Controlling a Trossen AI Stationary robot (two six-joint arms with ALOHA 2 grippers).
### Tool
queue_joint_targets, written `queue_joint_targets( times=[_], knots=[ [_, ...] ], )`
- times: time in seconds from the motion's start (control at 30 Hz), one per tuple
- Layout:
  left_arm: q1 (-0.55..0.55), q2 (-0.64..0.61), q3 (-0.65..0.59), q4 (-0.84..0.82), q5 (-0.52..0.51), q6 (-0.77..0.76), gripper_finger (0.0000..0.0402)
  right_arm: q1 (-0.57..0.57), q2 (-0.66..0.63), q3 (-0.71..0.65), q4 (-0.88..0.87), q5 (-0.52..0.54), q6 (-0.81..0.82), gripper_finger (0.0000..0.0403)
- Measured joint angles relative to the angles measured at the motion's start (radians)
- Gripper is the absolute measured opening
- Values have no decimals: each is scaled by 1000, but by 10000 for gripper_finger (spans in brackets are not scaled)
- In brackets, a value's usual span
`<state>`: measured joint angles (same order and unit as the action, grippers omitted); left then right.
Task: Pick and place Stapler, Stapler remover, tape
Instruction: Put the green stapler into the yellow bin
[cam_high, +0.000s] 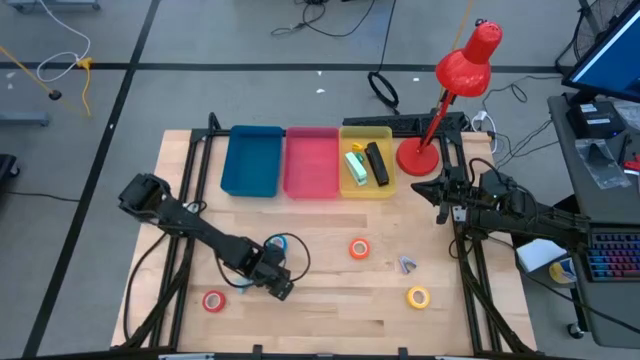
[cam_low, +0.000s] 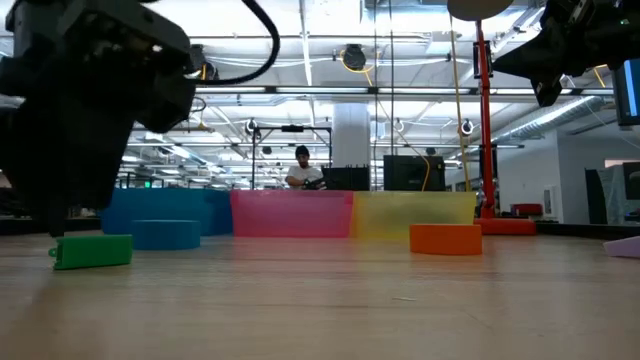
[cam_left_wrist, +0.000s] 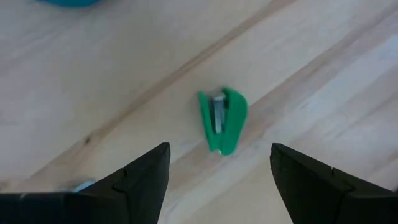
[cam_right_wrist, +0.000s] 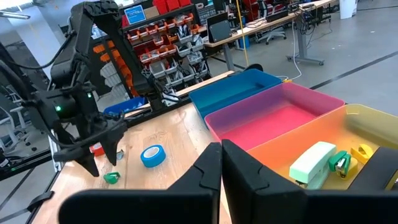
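Directly beneath the overhead camera, the left gripper (cam_high: 279, 287) hangs over the front-left of the wooden table (cam_high: 330, 320), its spread fingers over a small green stapler remover not visible from above; the blue tape (cam_high: 278, 243) lies just behind it, the red tape (cam_high: 213, 300) to its left, the orange tape (cam_high: 359, 249) and yellow tape (cam_high: 418, 297) farther right, with a small grey-purple piece (cam_high: 406, 265) between those two. Along the back stand a blue tray (cam_high: 252, 160), a pink tray (cam_high: 312, 162) and a yellow tray (cam_high: 366, 185) that already holds a pale green stapler (cam_high: 356, 166) and a black one; a red desk lamp (cam_high: 455, 85) stands beside it, and the right gripper (cam_high: 440, 190) waits by the lamp base. At table height the green stapler remover (cam_low: 93, 250) lies flat on the boards under the left arm, and a person sits far back in an open workshop hall. From the left wrist, the remover (cam_left_wrist: 222, 119) lies between the two released fingers (cam_left_wrist: 140, 177), untouched; it looks a light, stiff plastic thing, likely to skid on smooth wood, so I would pinch it across its narrow sides at mid-length. From the right wrist, the fingers (cam_right_wrist: 245, 171) are pressed together on nothing, with the trays ahead.
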<state>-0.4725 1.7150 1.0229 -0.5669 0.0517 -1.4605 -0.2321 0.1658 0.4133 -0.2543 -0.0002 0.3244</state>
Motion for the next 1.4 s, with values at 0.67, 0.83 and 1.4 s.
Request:
queue_joint_targets(
  times=[0.67, 0.83, 1.4],
  knots=[
    [-2, 90, 4, 70, 0, 51, 273, 0, 0, 0, 2, 0, 1, 0],
    [-2, 92, 3, 70, 0, 45, 273, 0, 0, 0, 2, 0, 1, 0],
    [-3, 94, 2, 66, -20, 33, 273, 0, 0, 0, 2, 0, -3, 0]
  ],
)
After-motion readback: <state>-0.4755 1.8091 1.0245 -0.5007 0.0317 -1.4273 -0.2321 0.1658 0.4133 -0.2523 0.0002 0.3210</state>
